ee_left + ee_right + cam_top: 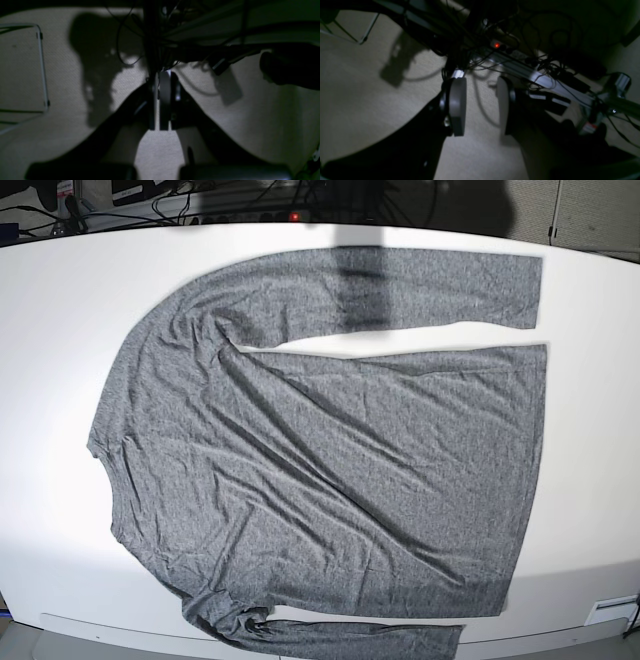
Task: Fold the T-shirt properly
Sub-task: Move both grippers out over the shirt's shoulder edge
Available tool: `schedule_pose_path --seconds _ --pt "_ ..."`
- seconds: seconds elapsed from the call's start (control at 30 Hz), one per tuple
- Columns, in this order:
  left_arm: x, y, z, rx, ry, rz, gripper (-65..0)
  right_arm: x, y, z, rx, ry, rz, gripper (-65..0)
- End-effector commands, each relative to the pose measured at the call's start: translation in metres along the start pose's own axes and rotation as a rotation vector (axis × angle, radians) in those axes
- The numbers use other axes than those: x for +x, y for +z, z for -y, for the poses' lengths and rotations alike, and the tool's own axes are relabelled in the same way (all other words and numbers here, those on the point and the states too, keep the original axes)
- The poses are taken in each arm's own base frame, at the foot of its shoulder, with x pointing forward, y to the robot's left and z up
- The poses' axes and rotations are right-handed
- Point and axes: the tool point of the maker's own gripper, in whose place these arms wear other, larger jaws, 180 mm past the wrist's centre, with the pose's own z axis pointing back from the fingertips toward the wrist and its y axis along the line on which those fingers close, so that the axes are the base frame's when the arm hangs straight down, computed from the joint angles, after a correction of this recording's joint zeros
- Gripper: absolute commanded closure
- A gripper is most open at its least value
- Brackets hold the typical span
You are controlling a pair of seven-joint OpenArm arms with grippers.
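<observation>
The T-shirt [330,470] is dark mottled grey and long-sleeved, and it lies spread flat on the white table [60,310]. Its neck points left and its hem points right. One sleeve runs along the far edge and the other bunches along the near edge. Neither arm shows in the base view. My left gripper [162,95] is shut with nothing between its pads and hangs over beige carpet. My right gripper [480,105] is part open, its grey pads [457,107] apart with only carpet between them. Both wrist views look at the floor beside the table, not at the shirt.
Tangled cables and a power strip with a red light [497,45] hang by an aluminium frame [545,77]. A white wire frame [42,67] stands on the carpet at the left. More cables [250,200] lie behind the table's far edge.
</observation>
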Motion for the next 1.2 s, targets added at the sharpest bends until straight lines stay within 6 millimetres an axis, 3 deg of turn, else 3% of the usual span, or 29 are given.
schedule_pose_path --seconds 0.0,0.23,0.6,0.93,1.17 --pt "0.001 0.008 0.004 -0.011 0.004 0.006 -1.9 0.013 0.004 0.001 0.000 0.005 0.042 -21.9" --pt "0.029 0.014 0.014 -0.031 -0.028 0.061 -1.9 0.067 0.013 0.025 -0.068 0.060 0.174 -21.9" --pt "0.069 0.021 0.029 -0.059 -0.078 0.118 -1.9 0.123 0.038 0.085 -0.260 0.025 0.341 -21.9" --pt "0.121 0.040 -0.003 0.068 -0.125 0.252 -1.9 0.159 0.038 0.108 -0.296 -0.039 0.478 -21.9" --pt "0.153 0.042 -0.004 0.078 -0.154 0.352 -1.9 0.197 0.037 0.125 -0.326 -0.023 0.595 -21.9"
